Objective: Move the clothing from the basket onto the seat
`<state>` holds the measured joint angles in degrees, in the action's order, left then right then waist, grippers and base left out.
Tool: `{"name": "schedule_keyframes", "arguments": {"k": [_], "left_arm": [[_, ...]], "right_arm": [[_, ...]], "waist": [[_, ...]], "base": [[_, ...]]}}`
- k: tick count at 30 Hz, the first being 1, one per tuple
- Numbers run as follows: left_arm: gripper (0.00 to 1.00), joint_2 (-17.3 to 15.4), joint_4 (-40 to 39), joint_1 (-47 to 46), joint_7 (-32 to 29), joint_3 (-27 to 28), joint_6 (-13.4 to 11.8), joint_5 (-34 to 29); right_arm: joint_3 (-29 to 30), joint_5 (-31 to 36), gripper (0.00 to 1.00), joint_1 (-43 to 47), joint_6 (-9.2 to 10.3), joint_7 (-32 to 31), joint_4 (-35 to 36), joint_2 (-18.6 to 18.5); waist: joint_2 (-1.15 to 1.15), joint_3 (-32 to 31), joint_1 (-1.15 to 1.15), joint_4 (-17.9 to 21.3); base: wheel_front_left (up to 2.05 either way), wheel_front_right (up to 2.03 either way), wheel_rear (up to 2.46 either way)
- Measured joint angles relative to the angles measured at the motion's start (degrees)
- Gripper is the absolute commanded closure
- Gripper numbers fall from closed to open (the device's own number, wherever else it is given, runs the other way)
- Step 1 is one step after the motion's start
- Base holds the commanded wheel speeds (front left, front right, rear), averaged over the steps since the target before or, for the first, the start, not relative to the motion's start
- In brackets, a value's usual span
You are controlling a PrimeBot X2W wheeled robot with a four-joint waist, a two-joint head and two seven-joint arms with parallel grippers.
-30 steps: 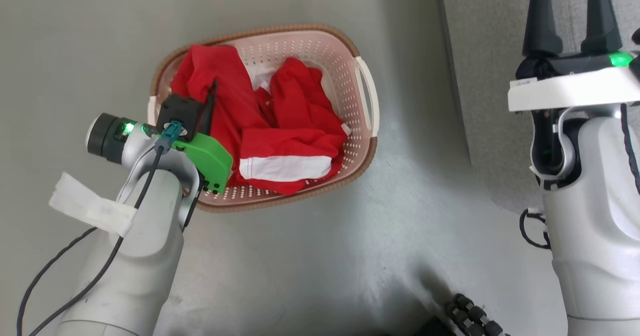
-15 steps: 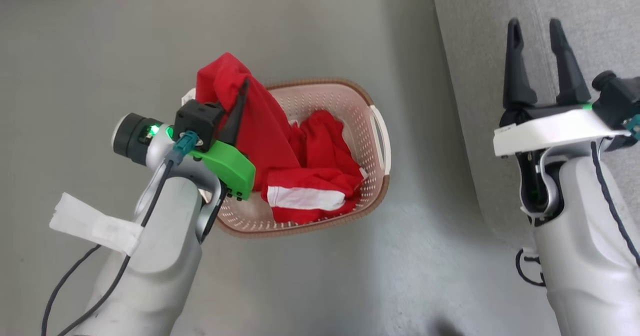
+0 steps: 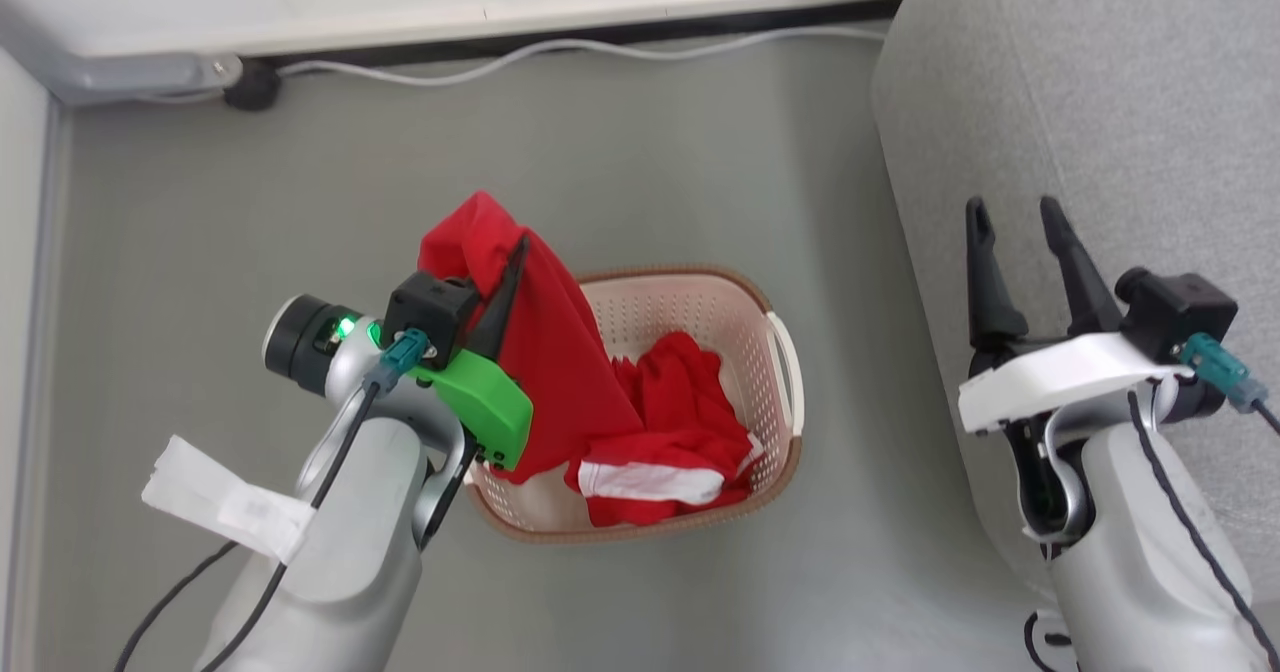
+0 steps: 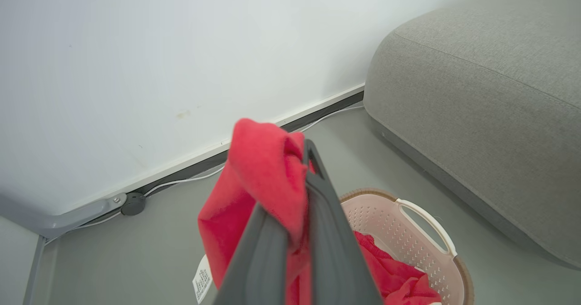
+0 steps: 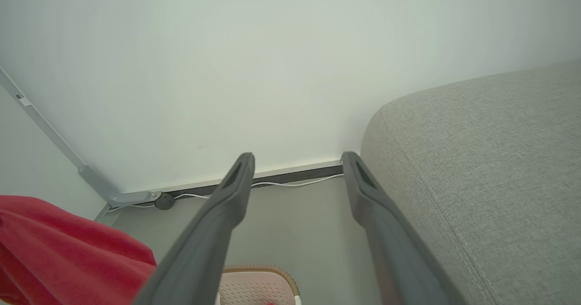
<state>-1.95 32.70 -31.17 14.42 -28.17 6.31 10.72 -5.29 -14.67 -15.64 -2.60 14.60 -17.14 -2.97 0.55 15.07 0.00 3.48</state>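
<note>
1. Head view: the left gripper (image 3: pixel 505 287) has its jaws clamped on a fold of the held garment (image 3: pixel 545 362). This red cloth hangs from the fingers down over the left side of the basket (image 3: pixel 640 532), and its lower end reaches inside. The second garment (image 3: pixel 680 432) lies bunched in the basket's bottom, a white band facing up. The basket stands on the grey floor (image 3: pixel 650 152), near the seat (image 3: pixel 1100 82) but not touching it. The right gripper (image 3: pixel 1010 212) hangs over the seat's edge with its jaws apart and nothing between them. A pale cable (image 3: pixel 600 47) runs along the foot of the wall.

2. Left wrist view: the left gripper (image 4: pixel 299 182) pinches the held garment (image 4: pixel 263 159), which bulges over one finger (that finger's tip is hidden by the cloth). A white label (image 4: pixel 202 282) dangles at the cloth's lower edge. Below sit the basket (image 4: pixel 426 223) and the second garment (image 4: pixel 390 273), and the seat (image 4: pixel 476 114) is off to the right.

3. Right wrist view: the right gripper (image 5: pixel 297 159) has its fingers spread wide and empty. The seat (image 5: pixel 476 159) is on the right, a red piece of the held garment (image 5: pixel 68 250) shows at the lower left, and the basket's rim (image 5: pixel 258 287) is at the bottom.
</note>
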Motion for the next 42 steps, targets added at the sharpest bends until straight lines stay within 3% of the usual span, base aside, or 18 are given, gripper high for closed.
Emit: {"name": "schedule_keyframes", "arguments": {"k": [10,19,35,42], "left_arm": [[1.00,0.0,-0.5,3.5,0.0,-1.4,0.3,3.8],[1.00,0.0,-4.7,3.6,-1.4,-3.3,0.5,5.4],[1.00,0.0,-12.5,1.6,-5.6,-7.7,0.6,6.9],[1.00,0.0,-15.7,1.0,-7.4,-9.7,0.6,9.3]], "right_arm": [[-1.2,0.0,0.00,5.4,-0.54,0.0,-2.9,0.2],[-6.3,0.1,0.00,7.2,-1.90,0.0,-4.0,0.2],[-21.4,1.5,0.00,5.3,-4.15,0.0,-9.0,0.1],[-23.9,2.3,0.00,1.7,-4.45,-0.4,-12.7,-0.2]], "waist": [[0.00,-8.3,0.00,-1.2],[0.00,-13.7,0.00,-2.3],[0.00,-15.3,0.00,-4.2],[0.00,-15.1,0.00,-5.2]], "base": [[0.00,0.00,0.00],[0.00,0.00,0.00],[0.00,0.00,0.00],[0.00,0.00,0.00]]}}
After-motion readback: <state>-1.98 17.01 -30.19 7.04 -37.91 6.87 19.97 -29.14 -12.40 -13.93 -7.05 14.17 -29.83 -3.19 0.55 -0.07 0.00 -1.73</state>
